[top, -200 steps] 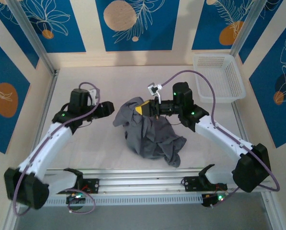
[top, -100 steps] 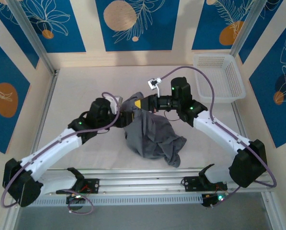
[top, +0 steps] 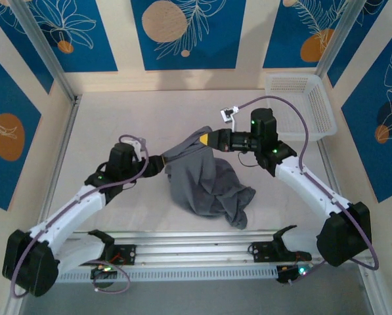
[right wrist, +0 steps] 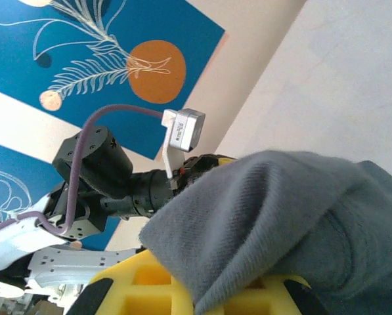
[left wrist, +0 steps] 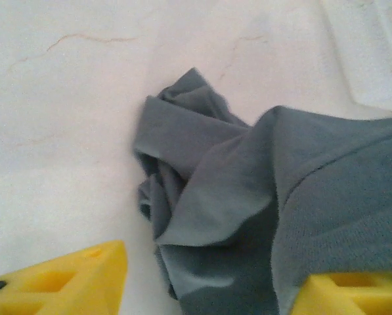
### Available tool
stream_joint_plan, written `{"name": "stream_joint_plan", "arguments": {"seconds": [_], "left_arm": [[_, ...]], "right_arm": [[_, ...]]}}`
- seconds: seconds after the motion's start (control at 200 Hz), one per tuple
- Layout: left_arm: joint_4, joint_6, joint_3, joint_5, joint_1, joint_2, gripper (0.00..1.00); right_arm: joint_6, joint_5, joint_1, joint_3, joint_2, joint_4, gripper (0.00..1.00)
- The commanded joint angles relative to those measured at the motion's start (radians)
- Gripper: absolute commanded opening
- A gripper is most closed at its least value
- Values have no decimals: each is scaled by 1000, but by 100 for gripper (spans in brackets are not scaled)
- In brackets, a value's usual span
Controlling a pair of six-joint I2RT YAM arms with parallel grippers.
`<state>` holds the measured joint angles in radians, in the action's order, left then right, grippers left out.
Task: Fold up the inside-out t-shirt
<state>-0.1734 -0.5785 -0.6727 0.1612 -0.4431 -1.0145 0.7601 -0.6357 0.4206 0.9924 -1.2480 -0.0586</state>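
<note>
Inside-out t-shirt (top: 207,180) bunches, long axis far-left to near-right; my right hand (top: 201,140) pinches its far end, left hand (top: 160,161) gapes.

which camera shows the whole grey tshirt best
Top external: the whole t-shirt shows, a crumpled heap on the table with one end lifted by the right gripper. Left wrist shows a bunched edge up close; right wrist shows one fold at very close range.
</note>
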Motion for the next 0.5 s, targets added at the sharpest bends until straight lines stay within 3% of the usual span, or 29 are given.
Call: {"name": "stream_joint_plan", "arguments": {"seconds": [0.0,0.095,0.175,0.26,0.425,0.495], "left_arm": [[13,126,-43,196,15,68,66],[4,257,-146,310,-54,41,69],[-84,375,-241,216,-138,-5,73],[-139,435,-316,160,-155,-78,75],[-61,456,-390,336,-164,-193,77],[-32,441,-411,358,-165,-228,72]], "right_arm": [[10,-76,-14,8,29,-75,3],[12,-84,-10,12,16,-76,3],[12,-92,-5,20,15,-75,3],[3,-94,2,30,14,-62,3],[-10,-98,12,44,16,-35,3],[-10,-98,14,43,16,-31,3]]}}
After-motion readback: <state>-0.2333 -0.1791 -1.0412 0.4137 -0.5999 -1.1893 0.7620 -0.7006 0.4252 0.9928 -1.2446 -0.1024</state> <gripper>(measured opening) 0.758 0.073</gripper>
